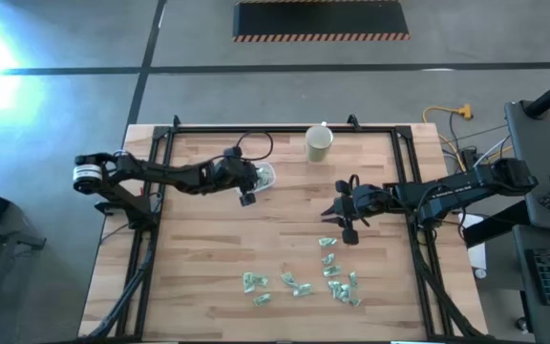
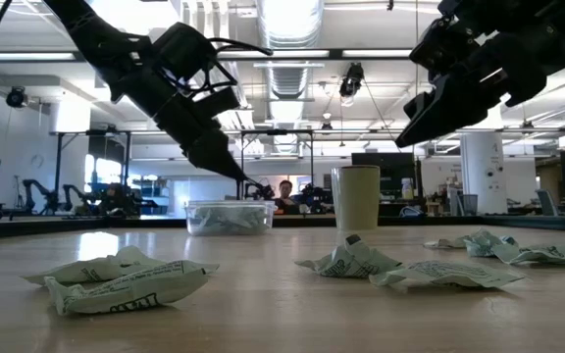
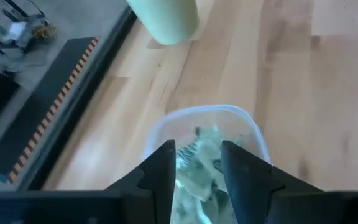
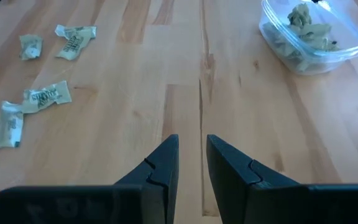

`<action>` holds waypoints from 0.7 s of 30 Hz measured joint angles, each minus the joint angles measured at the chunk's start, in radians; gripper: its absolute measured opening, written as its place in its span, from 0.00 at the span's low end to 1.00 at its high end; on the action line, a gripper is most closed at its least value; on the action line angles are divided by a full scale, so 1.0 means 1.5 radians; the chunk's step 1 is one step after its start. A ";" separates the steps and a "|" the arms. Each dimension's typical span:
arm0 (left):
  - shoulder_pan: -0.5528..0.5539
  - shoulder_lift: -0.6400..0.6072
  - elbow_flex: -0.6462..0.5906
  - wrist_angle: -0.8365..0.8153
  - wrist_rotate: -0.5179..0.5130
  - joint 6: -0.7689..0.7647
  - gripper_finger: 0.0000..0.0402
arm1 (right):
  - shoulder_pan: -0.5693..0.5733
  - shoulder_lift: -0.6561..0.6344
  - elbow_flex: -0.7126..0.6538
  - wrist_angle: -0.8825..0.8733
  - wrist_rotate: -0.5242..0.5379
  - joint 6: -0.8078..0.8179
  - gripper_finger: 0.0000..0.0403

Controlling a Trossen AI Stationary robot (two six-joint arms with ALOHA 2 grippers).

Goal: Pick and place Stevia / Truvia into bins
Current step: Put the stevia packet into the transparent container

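Left pincer above tub near worktop's far edge, fingers apart, nothing between them. Tub holds several sachets. About a dozen sachets remain scattered near the front edge. Right pincer hovers mid-worktop, slightly parted, empty. Task partly done.

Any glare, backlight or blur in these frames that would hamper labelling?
High view: a bright glare patch washes out the floor at the upper left; the table is evenly lit. Low view: ceiling lights backlight both arms into silhouettes, and the nearest sachets look soft. Left wrist view: the clear tub and the cup are smeared. Right wrist view: sharp, sachet print legible.
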 joint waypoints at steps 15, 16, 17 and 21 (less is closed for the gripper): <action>-0.137 -0.030 0.000 -0.071 0.109 -0.041 0.28 | 0.056 0.092 -0.005 -0.010 -0.087 0.065 0.18; -0.150 -0.030 0.000 -0.070 0.110 -0.041 0.28 | 0.057 0.104 -0.005 -0.011 -0.087 0.068 0.18; -0.163 -0.030 0.000 -0.070 0.110 -0.041 0.28 | 0.058 0.117 -0.005 -0.010 -0.087 0.074 0.18; -0.210 -0.033 0.000 -0.072 0.110 -0.040 0.28 | 0.059 0.159 -0.004 -0.007 -0.082 0.094 0.18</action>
